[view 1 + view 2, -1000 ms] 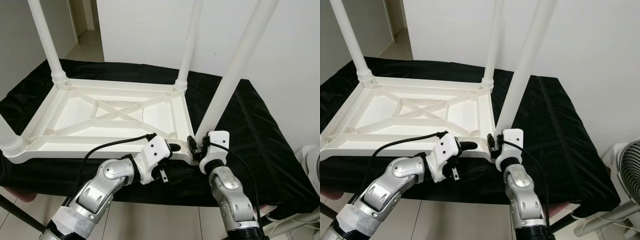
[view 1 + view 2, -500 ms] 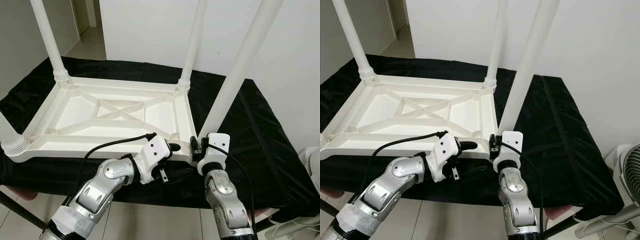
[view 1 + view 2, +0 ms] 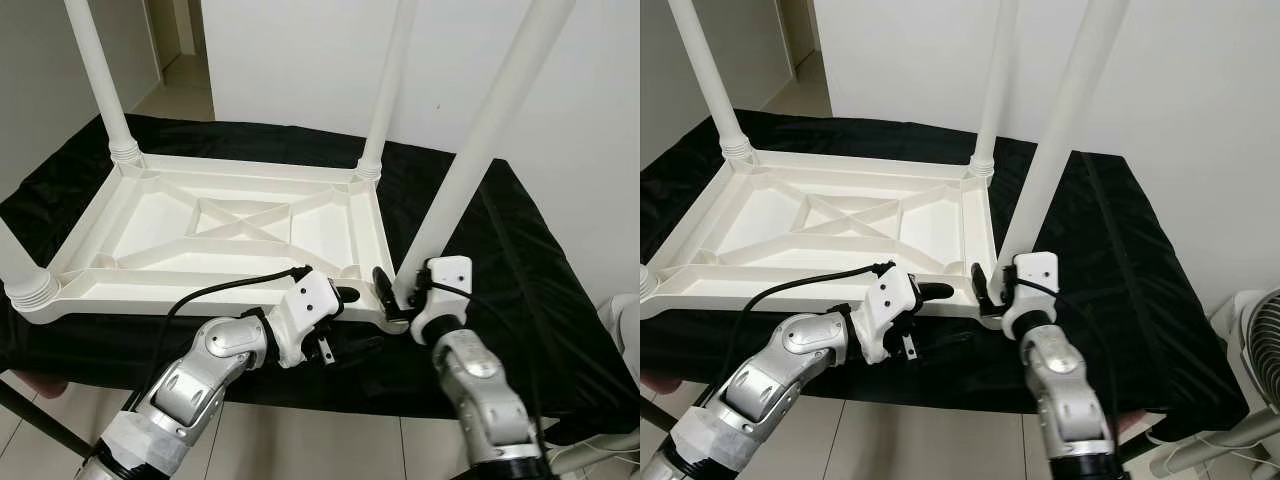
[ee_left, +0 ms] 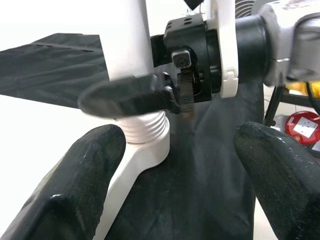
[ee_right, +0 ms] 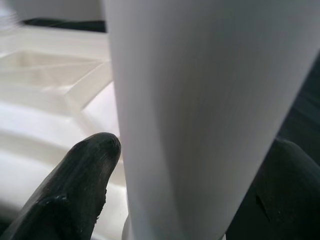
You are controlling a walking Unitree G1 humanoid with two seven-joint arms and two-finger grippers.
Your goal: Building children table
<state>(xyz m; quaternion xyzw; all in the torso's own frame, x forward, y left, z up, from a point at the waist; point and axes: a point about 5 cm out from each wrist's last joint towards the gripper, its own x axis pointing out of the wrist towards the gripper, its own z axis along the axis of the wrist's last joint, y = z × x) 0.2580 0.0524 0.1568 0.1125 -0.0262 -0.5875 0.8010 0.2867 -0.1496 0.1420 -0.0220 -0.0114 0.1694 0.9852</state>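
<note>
A white children's table lies upside down on a black cloth. Its near right leg rises tilted from the near right corner socket. My right gripper is at the foot of this leg, one black finger on each side of it, open around it. My left gripper is open just left of that corner, its fingers wide apart, one over the table's front rim and one below it. Two far legs stand upright.
The black cloth covers the whole support, and its front edge drops to a tiled floor. A fourth leg's threaded foot is at the near left corner. A fan stands at the right, a white wall behind.
My right forearm has swung to the right while its gripper stays at the foot of the leg. The left arm has not moved. The camera has shifted slightly.
</note>
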